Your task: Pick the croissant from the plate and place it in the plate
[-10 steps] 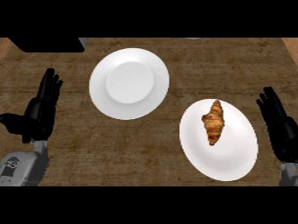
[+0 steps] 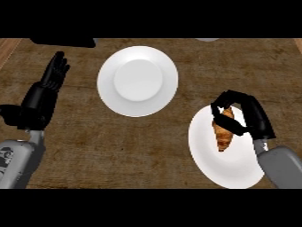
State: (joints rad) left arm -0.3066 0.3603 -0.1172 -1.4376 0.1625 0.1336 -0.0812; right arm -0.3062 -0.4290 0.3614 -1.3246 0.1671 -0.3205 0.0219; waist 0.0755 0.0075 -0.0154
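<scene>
Two plates | croissant [image 2: 223,132] lies on near-right plate [image 2: 226,170] | right hand [image 2: 245,116] curled around its far end, no lift evident | far plate [image 2: 137,81] bare | left hand [image 2: 43,97] open, resting left | transfer remains

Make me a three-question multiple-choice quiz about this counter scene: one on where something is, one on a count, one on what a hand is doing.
1. Where does the golden-brown croissant lie?
A. on the right white round plate
B. on the left white round plate
C. on the bare brown counter

2. How many plates show whole?
A. one
B. two
C. three

3. What is the black right hand doing?
A. resting flat
B. curling round the croissant
C. touching the left plate

Answers: 1 A, it sits on the right plate; 2 B, two white plates; 3 B, its fingers wrap the croissant's top, while the left hand stays open.
</scene>
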